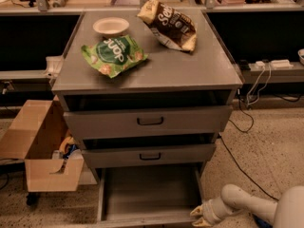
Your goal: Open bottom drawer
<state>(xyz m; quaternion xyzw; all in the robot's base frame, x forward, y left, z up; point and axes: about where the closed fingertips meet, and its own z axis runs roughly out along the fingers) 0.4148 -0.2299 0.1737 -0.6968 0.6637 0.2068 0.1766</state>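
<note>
The bottom drawer [147, 194] of the grey metal cabinet [147, 80] stands pulled far out, its plain grey inside showing; its front panel and handle lie at the lower edge of the view, mostly cut off. The middle drawer [149, 155] and the top drawer [149, 120] above it are each pulled out a little. My gripper [199, 216] is at the bottom right, by the right front corner of the bottom drawer, with my white arm [247, 205] coming in from the right.
A green chip bag [113, 55], a brown chip bag [168, 25] and a white bowl [110, 26] lie on the cabinet top. An open cardboard box [40, 148] stands on the floor at the left. Cables [247, 99] run over the floor at the right.
</note>
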